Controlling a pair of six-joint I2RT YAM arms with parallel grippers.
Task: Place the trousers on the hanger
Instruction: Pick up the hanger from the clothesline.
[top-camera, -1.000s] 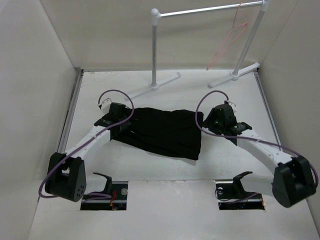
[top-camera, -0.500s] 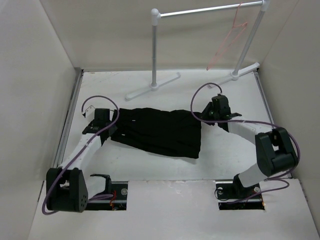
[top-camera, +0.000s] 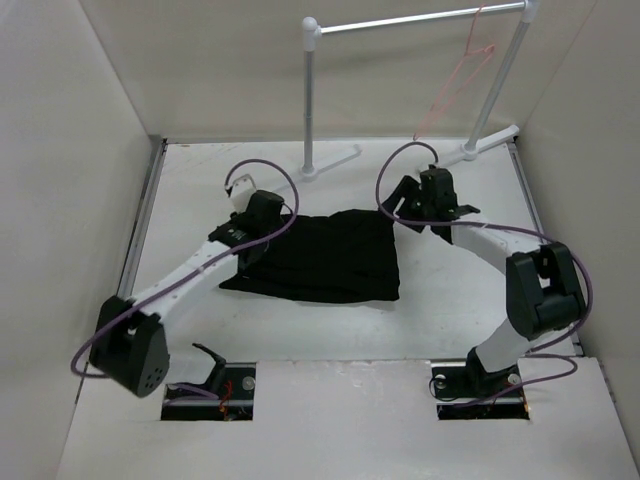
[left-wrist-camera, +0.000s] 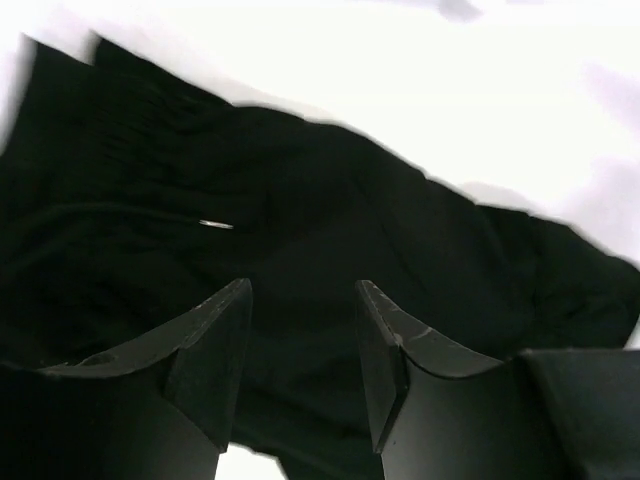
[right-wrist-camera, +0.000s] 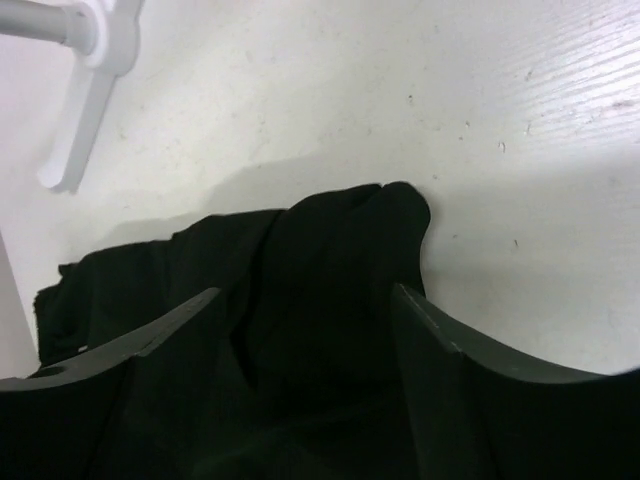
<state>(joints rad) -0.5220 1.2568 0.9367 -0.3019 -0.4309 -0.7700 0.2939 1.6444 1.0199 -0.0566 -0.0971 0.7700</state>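
Hovering: my left gripper (left-wrist-camera: 300, 295) and right gripper (right-wrist-camera: 305, 292) both have jaws apart above the trousers (top-camera: 320, 258), clamped on nothing.
Location: trousers lie on the table (top-camera: 450, 310) between my arms; the hanger (top-camera: 455, 85) hangs on the rack (top-camera: 400, 20), well apart.
Risk: pinching only one layer, so the cloth would unfold and sag when lifted.
Look: plain black, soft, folded, creased.

no readable text, labels or numbers anywhere
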